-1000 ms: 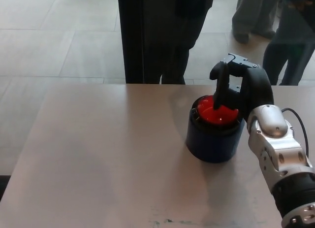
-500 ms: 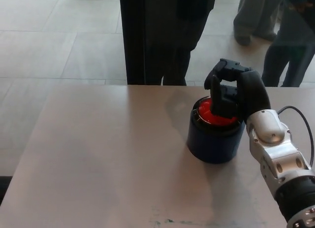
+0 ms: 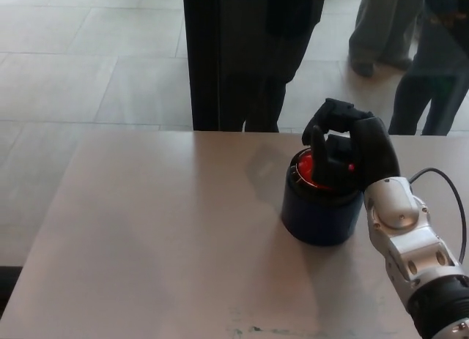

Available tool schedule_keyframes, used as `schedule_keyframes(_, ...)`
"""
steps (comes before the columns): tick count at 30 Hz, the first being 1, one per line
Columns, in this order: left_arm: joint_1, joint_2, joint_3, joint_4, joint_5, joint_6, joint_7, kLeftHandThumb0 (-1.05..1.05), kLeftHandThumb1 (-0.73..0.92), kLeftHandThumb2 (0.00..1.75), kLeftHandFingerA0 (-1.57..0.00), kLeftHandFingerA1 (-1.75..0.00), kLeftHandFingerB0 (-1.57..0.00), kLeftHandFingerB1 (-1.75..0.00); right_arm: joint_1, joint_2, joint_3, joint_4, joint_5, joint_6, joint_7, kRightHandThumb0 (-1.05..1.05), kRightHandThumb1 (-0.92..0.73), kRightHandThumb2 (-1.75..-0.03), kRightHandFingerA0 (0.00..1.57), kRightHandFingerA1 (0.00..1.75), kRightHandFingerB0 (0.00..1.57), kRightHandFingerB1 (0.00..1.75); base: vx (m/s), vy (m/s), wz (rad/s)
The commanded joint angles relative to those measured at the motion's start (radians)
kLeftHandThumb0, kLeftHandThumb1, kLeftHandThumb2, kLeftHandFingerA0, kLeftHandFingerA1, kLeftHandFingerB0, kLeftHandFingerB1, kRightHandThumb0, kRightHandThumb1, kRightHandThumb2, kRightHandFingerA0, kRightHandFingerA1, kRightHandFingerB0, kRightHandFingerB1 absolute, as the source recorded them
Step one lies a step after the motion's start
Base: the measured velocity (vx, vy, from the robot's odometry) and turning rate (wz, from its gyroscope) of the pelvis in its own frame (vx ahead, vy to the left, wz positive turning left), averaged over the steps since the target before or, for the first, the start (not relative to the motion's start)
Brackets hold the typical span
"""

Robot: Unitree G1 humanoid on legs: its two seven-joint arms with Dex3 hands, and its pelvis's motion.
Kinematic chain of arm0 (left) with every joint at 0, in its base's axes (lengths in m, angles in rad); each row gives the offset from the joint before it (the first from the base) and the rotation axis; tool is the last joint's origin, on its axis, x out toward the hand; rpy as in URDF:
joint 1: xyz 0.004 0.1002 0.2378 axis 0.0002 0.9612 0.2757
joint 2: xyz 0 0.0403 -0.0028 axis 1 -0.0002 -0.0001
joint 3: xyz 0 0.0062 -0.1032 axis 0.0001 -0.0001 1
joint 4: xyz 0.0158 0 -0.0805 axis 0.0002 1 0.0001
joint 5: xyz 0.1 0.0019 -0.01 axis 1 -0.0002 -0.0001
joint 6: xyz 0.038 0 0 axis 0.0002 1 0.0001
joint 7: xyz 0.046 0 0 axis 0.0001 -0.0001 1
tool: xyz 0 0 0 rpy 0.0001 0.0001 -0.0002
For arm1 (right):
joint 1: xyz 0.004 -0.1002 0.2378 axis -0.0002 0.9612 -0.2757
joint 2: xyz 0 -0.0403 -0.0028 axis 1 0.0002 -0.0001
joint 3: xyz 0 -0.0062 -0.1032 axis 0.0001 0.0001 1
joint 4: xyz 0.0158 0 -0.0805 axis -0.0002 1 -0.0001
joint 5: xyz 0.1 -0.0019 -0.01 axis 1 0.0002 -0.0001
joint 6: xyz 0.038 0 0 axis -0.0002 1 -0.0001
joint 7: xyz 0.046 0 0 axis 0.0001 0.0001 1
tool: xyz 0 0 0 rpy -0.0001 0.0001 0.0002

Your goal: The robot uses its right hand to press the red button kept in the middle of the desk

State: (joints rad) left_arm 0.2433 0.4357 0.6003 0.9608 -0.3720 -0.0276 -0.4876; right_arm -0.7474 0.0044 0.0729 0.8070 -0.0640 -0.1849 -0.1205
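The left of the frame holds only the bare grey desk (image 3: 146,229), with tiled floor beyond its far edge; the robot's left hand is not in view. At upper centre, a dark upright panel and a person's dark trouser legs (image 3: 256,61) stand just behind the desk, with more legs of people at upper right. Right of centre sits the red button (image 3: 311,170), a round red cap recessed in the top of a dark blue cylindrical housing (image 3: 319,214) that rests flat on the desk. The housing acts as a cup around the cap; nothing else is visible inside it. The right hand (image 3: 344,148) enters from the lower right and covers most of the cap; its fingers are curled inward, gripping nothing, with the underside of the closed hand resting on the red surface. Whether the cap is fully depressed cannot be determined. Judged from its form, the unit is rigid and fairly heavy-based, unlikely to tip under vertical load; the cap probably yields on a short spring stroke. No grasp is required: apply force straight down at the cap centre, avoiding sideways thrust that could slide the housing across the smooth desk.
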Motion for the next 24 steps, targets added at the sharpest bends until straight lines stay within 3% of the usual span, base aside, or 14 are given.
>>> schedule_keyframes(1,0.009,0.008,0.005,-0.016,-0.019,0.019,0.0,-0.75,0.72,0.63,-0.23,-0.33,-0.2,-0.29,0.174,0.029,-0.058,0.119,0.045,0.097,-0.004,-0.27,-0.5,-1.24,1.03,1.75,0.76,1.74,0.0,0.0,0.0)
schedule_keyframes(5,0.016,0.005,-0.002,-0.027,-0.005,0.008,0.018,-0.75,0.76,0.64,-0.24,-0.33,-0.2,-0.28,0.171,0.041,-0.118,0.125,0.087,0.106,0.015,-0.31,-0.57,-1.12,1.01,1.75,0.78,1.69,0.0,0.0,0.0)
schedule_keyframes(14,-0.008,0.017,0.005,0.025,-0.014,0.005,-0.004,-0.77,0.74,0.62,-0.22,-0.36,-0.2,-0.3,0.159,0.033,-0.12,0.126,0.055,0.097,0.007,-0.29,-0.54,-1.15,1.01,1.75,0.79,1.66,0.0,0.0,0.0)
schedule_keyframes(22,0.006,0.019,-0.002,0.006,-0.007,0.0,-0.009,-0.77,0.74,0.62,-0.22,-0.35,-0.2,-0.3,-0.039,-0.034,-0.073,0.114,-0.001,0.172,0.009,-0.26,-0.56,-1.13,0.98,1.75,0.78,1.55,0.0,-0.001,0.0)
schedule_keyframes(24,-0.002,0.022,-0.002,0.022,-0.003,-0.01,-0.005,-0.77,0.74,0.63,-0.22,-0.35,-0.2,-0.29,-0.089,-0.048,-0.081,0.108,0.017,0.183,0.026,-0.26,-0.55,-1.14,0.97,1.75,0.77,1.59,0.0,0.0,0.0)
